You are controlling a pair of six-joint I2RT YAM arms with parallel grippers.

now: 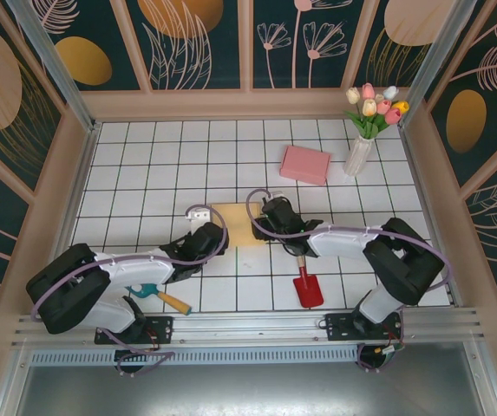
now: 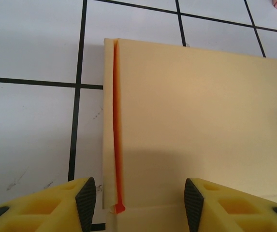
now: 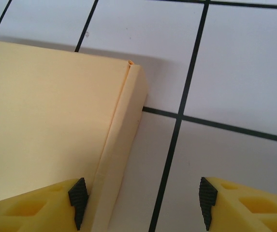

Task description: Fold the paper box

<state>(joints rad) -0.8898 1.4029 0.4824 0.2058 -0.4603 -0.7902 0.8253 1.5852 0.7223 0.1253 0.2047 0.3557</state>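
Observation:
The pale yellow paper box lies flat on the tiled table between both grippers. In the left wrist view the box shows its lid with an orange-lit seam down its left side. My left gripper is open, its jaws straddling the box's near left part, with nothing pinched. My right gripper is open too. Its left fingertip hangs over the right edge of the box, and its other fingertip is over bare tile. From above, the left gripper sits at the box's left edge and the right gripper at its right edge.
A pink box lies at the back beside a white vase of tulips. A red shovel lies near the front right. A teal and yellow tool rests by the left arm's base. Tall walls enclose the table at the back and sides.

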